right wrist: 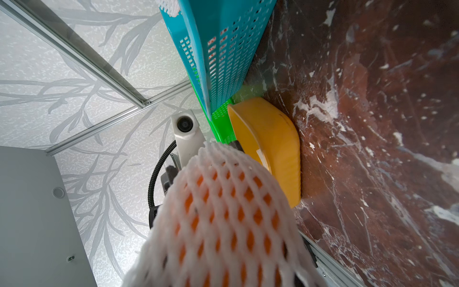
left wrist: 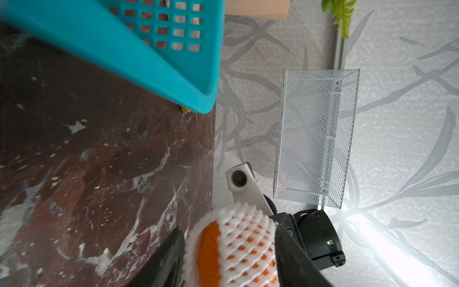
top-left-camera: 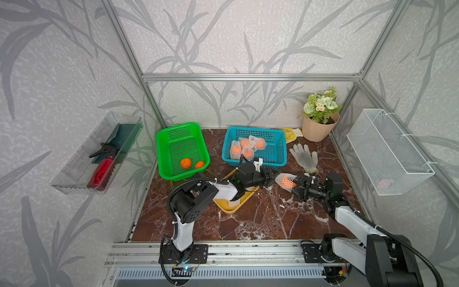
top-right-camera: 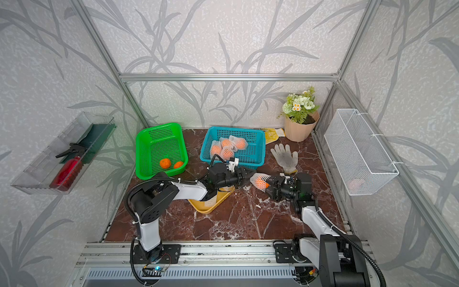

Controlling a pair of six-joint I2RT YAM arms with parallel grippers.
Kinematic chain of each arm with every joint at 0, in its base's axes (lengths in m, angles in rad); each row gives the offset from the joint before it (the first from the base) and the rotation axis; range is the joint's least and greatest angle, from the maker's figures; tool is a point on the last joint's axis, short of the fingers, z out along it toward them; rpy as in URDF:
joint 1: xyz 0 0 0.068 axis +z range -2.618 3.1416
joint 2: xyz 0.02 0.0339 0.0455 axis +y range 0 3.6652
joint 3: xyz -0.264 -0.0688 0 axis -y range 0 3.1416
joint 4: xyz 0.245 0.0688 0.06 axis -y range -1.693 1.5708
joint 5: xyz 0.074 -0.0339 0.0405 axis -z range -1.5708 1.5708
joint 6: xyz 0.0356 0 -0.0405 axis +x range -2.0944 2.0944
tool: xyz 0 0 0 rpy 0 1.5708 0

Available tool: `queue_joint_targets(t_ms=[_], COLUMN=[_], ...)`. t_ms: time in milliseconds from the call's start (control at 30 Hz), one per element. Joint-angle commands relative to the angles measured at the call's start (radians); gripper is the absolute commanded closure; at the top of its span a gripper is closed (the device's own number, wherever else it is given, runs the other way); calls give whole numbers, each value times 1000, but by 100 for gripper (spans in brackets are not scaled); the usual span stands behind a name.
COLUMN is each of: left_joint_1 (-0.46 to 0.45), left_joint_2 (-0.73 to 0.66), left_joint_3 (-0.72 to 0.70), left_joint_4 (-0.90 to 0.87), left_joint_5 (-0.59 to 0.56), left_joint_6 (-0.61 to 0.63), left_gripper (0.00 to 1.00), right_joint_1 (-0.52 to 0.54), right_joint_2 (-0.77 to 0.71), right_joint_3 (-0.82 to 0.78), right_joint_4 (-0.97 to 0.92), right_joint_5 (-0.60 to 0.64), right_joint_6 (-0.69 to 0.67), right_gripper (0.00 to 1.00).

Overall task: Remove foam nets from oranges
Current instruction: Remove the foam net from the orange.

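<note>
We see both arms meeting over the middle of the dark red marble-pattern table (top-left-camera: 260, 221), on 1 small round orange (top-left-camera: 288, 184) wrapped in a white foam mesh net (top-left-camera: 284, 177). The fruit is held up between the 2 grippers, just near of the blue plastic basket (top-left-camera: 253, 129). The net covers most of it, and bare skin shows at its near right end.

The right gripper (top-left-camera: 296, 185) is clamped on that right end of the orange. In the right wrist view the net fills the foreground and hides the fingers. The left gripper (top-left-camera: 273, 177) reaches in from the left. In the left wrist view its black fingers (left wrist: 169, 256) lie against the net on both sides, so we read it as still closing on the net.

The blue basket, far centre, holds 4 more netted oranges (top-left-camera: 246, 143). The green plastic basket (top-left-camera: 177, 126), far left, holds 2 bare oranges (top-left-camera: 185, 163). A yellow plastic tray (top-left-camera: 228, 209) lies under the left arm with an empty net (top-left-camera: 234, 203) in it.

A white knit glove (top-left-camera: 304, 155) lies right of the blue basket, near a beige flower pot (top-left-camera: 318, 130). A white wire basket (top-left-camera: 390, 151) hangs on the right wall.
</note>
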Motion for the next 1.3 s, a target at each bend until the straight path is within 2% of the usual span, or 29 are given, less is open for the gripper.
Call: queue_joint_targets(t_ms=[0, 267, 400, 667, 767, 933, 1067, 1267], left_joint_1=[1, -6, -5, 20, 55, 99, 139, 217], left_joint_2=[11, 22, 26, -14, -66, -131, -146, -246], left_joint_3=[29, 12, 24, 2, -29, -48, -94, -121], left_joint_4=[57, 72, 80, 24, -50, -146, -131, -264], left_joint_5=[27, 57, 75, 87, 71, 69, 69, 83], left_joint_6=[-32, -40, -39, 13, 60, 120, 123, 209], left_gripper=[52, 81, 100, 100, 100, 100, 100, 100], right_joint_1=[-5, -5, -5, -4, -5, -5, -5, -6], right_joint_2=[2, 20, 22, 12, -21, -79, -90, -113], right_joint_3=[-8, -6, -7, 10, 40, 130, 144, 162], right_joint_4=[50, 73, 80, 33, -108, -445, -515, -611], right_joint_5=[-14, -8, -5, -6, -2, 21, 24, 35], right_joint_6=[6, 14, 16, -13, -91, -294, -330, -387], right_gripper=[67, 68, 69, 69, 68, 61, 61, 60])
